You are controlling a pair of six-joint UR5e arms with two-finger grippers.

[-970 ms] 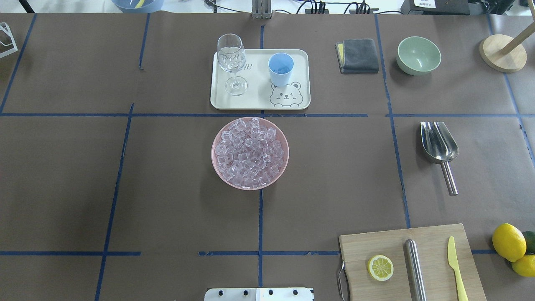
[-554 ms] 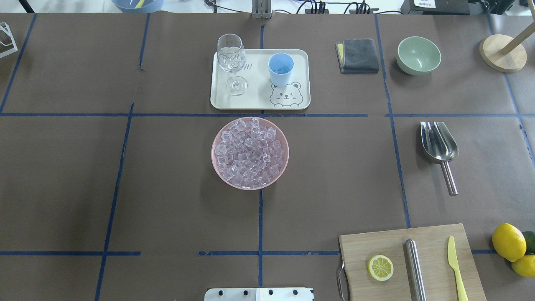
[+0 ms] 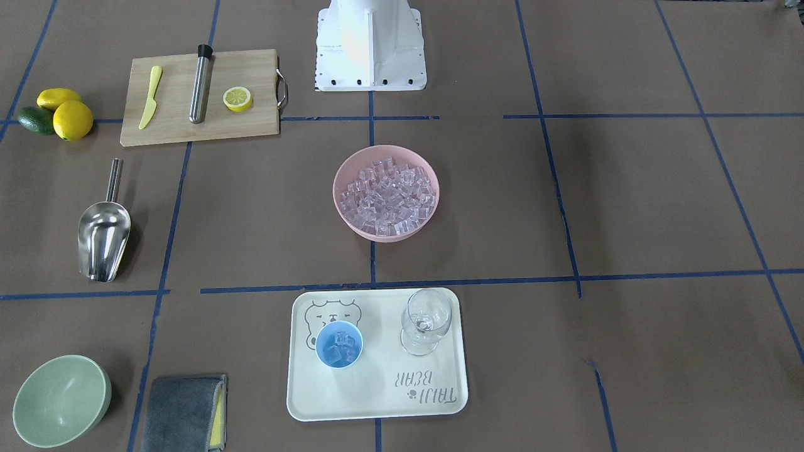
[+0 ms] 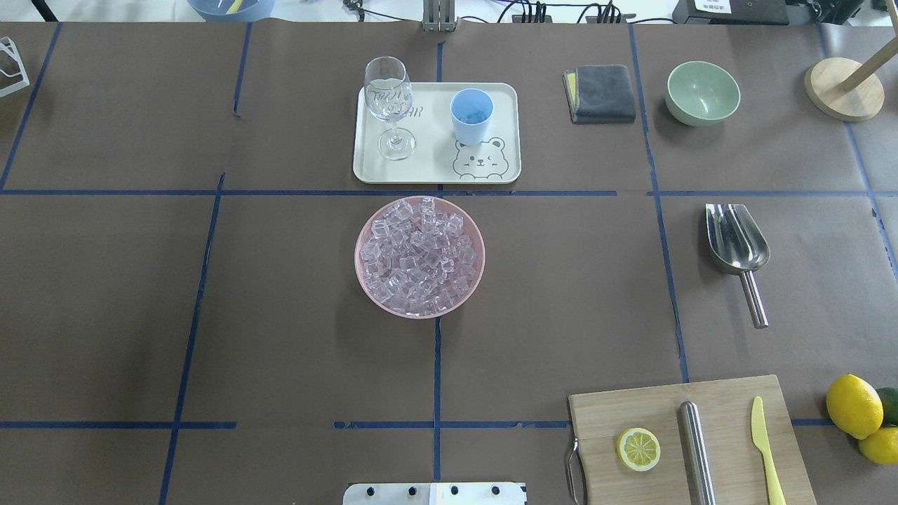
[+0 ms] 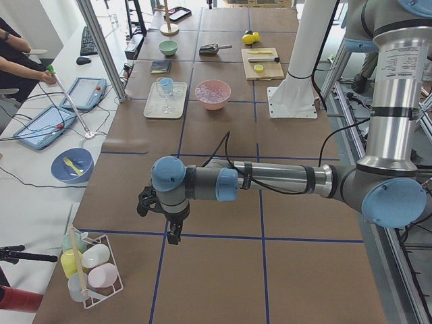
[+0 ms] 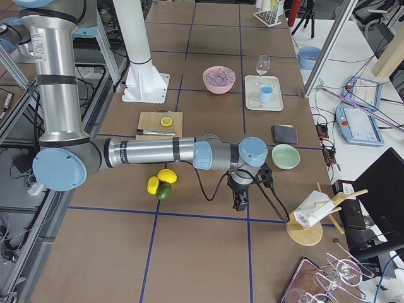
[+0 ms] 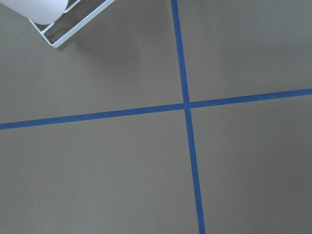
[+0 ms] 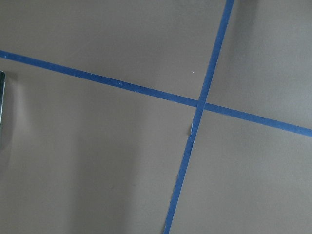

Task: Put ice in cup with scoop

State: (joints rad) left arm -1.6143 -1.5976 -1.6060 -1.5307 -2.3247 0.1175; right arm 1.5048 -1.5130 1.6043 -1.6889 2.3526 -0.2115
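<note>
The ice (image 4: 419, 256) fills a pink bowl (image 4: 361, 238) at the table's middle; it also shows in the front view (image 3: 386, 196). The light-blue cup (image 4: 471, 116) stands on a cream tray (image 4: 435, 168); in the front view the cup (image 3: 339, 344) holds a few cubes. The steel scoop (image 4: 736, 245) lies alone on the table's right side, handle toward the robot, and shows in the front view (image 3: 103, 238). The left gripper (image 5: 172, 233) hangs over the table's far left end, the right gripper (image 6: 240, 202) over its far right end. I cannot tell whether either is open or shut.
A wine glass (image 4: 388, 105) stands on the tray beside the cup. A grey cloth (image 4: 600, 93) and green bowl (image 4: 702, 92) sit at the back right. A cutting board (image 4: 691, 438) holds a lemon slice, steel tube and yellow knife. Lemons (image 4: 854, 407) lie at the right edge.
</note>
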